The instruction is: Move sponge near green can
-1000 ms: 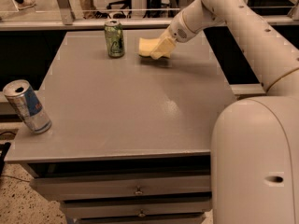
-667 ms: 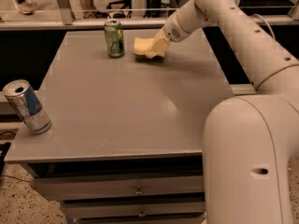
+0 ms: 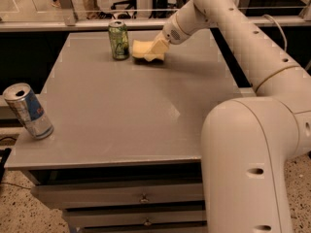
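Observation:
The green can (image 3: 119,40) stands upright at the far left-centre of the grey table (image 3: 131,106). The pale yellow sponge (image 3: 142,50) is just to the right of the can, low at the table surface. My gripper (image 3: 156,51) reaches down from the upper right and is opening at the sponge's right end, with its cream fingers (image 3: 159,46) over it. A small gap shows between the sponge and the can.
A silver-and-blue can (image 3: 28,111) stands tilted near the table's left front edge. My large white arm (image 3: 252,144) fills the right side. A glass rail (image 3: 97,23) runs behind the table. Drawers (image 3: 141,198) sit below the front edge.
My gripper has carried the sponge leftward and slightly down, closer to the green can. The cans have not moved.

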Robot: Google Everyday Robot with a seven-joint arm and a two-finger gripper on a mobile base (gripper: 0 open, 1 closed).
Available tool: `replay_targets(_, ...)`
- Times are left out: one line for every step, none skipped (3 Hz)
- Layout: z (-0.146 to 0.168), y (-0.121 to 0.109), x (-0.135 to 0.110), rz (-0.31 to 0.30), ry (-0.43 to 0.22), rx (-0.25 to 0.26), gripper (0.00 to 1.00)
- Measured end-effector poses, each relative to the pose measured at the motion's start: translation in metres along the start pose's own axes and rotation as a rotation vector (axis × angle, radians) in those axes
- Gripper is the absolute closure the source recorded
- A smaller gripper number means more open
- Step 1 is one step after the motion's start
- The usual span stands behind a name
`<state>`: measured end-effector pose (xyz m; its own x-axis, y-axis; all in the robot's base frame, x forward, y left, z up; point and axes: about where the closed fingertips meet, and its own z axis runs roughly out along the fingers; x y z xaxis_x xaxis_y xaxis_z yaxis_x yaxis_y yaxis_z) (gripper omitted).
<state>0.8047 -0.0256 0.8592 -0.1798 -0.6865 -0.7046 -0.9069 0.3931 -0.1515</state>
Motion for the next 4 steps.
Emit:
replay_targets(-0.003, 0.003, 0.001, 0.012, -0.001, -0.006, 0.29)
replay_targets(-0.008, 0.01, 0.002, 0.021, -0.007, -0.018, 0.06)
replay_targets(-0.031, 0.019, 0.002, 0.034, -0.055, -0.033, 0.0)
replay_targets(-0.057, 0.029, 0.002, 0.05, -0.124, -0.055, 0.0)
